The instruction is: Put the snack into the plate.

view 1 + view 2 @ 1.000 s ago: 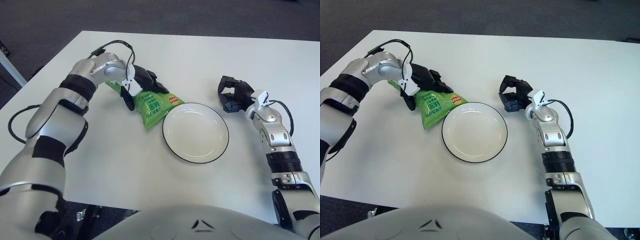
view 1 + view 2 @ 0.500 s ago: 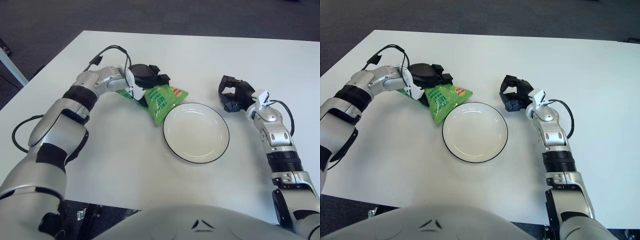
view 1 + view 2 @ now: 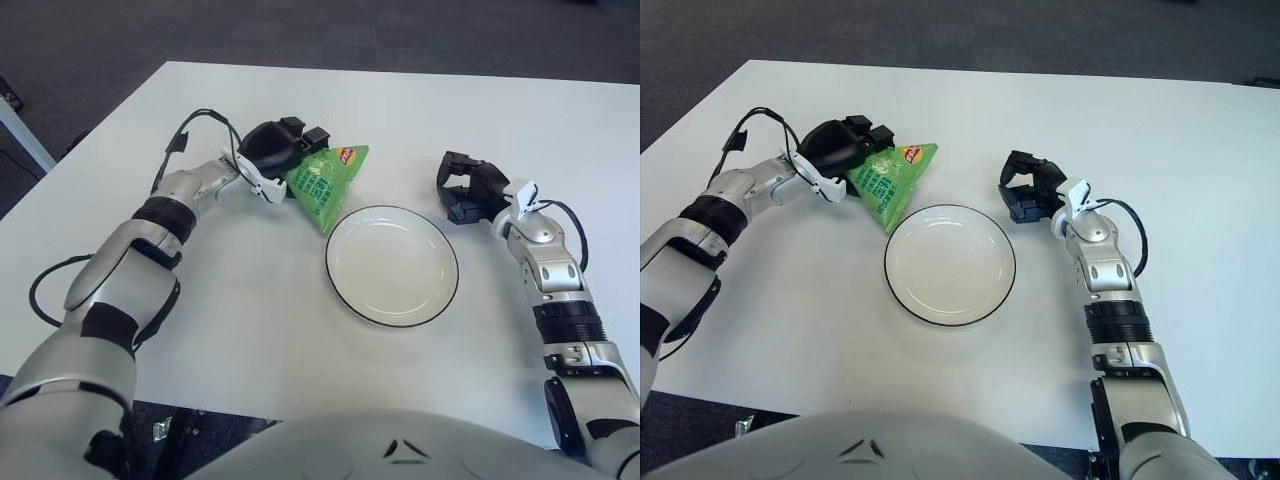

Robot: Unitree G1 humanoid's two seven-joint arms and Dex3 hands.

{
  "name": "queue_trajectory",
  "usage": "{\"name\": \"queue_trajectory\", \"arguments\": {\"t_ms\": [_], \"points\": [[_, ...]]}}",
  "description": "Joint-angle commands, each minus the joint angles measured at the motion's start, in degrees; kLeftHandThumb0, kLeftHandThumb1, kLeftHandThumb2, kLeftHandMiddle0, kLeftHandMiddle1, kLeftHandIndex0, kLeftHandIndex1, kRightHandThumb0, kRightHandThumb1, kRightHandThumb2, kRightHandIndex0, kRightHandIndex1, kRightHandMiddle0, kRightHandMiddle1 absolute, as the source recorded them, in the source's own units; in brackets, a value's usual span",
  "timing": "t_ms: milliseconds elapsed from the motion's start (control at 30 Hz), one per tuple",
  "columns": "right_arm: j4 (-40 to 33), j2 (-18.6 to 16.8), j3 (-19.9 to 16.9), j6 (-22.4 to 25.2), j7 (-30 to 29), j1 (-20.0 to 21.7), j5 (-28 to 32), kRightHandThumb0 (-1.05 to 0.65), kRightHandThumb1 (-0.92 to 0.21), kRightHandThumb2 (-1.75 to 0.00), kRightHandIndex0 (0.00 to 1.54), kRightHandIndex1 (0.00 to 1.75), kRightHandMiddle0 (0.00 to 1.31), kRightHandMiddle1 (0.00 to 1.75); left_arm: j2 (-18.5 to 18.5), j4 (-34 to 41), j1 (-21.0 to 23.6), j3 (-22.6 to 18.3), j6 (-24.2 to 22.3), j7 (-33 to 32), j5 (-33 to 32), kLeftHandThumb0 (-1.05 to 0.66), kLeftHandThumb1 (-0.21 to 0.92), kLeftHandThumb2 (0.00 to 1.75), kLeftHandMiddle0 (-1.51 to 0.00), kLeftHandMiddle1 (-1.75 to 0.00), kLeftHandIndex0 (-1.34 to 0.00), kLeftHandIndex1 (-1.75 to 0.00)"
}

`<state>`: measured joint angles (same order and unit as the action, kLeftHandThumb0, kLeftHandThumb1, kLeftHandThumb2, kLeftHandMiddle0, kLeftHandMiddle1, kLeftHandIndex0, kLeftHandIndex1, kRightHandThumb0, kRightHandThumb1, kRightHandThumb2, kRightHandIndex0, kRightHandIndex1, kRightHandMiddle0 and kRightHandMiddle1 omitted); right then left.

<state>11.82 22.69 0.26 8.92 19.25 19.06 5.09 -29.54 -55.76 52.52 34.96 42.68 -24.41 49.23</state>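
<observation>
- Snack (image 3: 325,180): green bag pinched in left hand (image 3: 275,152), held left of and just beyond plate (image 3: 392,265); lower corner near the rim, contact not discernible.
- Progress: grasp made; transfer over plate and release not yet done.
- Plate: white, dark-rimmed, nothing inside.
- Right hand (image 3: 468,188): idle, right of plate, fingers curled, holding nothing.

- The snack bag (image 3: 322,182) is bright green, with darker green print on its face and a small red-and-yellow logo at the corner farthest from the plate.
- The plate (image 3: 391,265) is plain white, edged by a thin black rim line.
- The bench (image 3: 300,330) is plain white.
- The left robot hand (image 3: 275,150) is black; its forearm is silver with black bands.
- The right robot hand (image 3: 468,187) is black, with a white wrist piece and a silver forearm.
- The floor (image 3: 300,30) is dark grey.
</observation>
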Motion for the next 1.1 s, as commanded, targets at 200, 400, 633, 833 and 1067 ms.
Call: {"name": "queue_trajectory", "arguments": {"t_ms": [200,400,633,833,1067], "points": [[4.3,0.0,1.0,2.8,0.9,-3.1,-1.5,-0.44,-0.45,-1.15,1.22,1.75,0.51,1.75,-3.6,-0.1,-2.4,-5.0,2.3,0.4,-5.1,-0.49,0.25,1.39,-1.27,-1.75,-0.66,-1.75],[5.9,0.0,0.6,1.8,1.6,-2.8,-1.1,-0.44,-0.46,-1.15,1.22,1.75,0.5,1.75,-4.6,3.2,-2.4,-8.4,2.7,-0.2,-6.8,-0.49,0.26,1.39,-1.25,-1.75,-0.65,-1.75],[7.2,-0.1,0.4,0.7,2.4,-2.4,-1.1,-0.44,-0.47,-1.14,1.22,1.75,0.5,1.75,-4.6,9.1,-3.6,-12.0,2.6,1.9,-9.2,-0.49,0.26,1.38,-1.25,-1.75,-0.65,-1.75],[6.8,-0.1,0.5,1.1,2.0,-2.3,-1.7,-0.44,-0.47,-1.13,1.22,1.75,0.5,1.75,-3.1,19.4,-8.0,-14.5,1.9,5.3,-12.6,-0.48,0.27,1.37,-1.25,-1.75,-0.64,-1.75],[6.7,0.1,1.0,1.8,1.4,-2.1,-2.5,-0.44,-0.47,-1.13,1.21,1.75,0.5,1.75,-1.3,26.1,-11.6,-16.2,2.8,8.2,-15.4,-0.48,0.28,1.36,-1.25,-1.75,-0.63,-1.75]]}}
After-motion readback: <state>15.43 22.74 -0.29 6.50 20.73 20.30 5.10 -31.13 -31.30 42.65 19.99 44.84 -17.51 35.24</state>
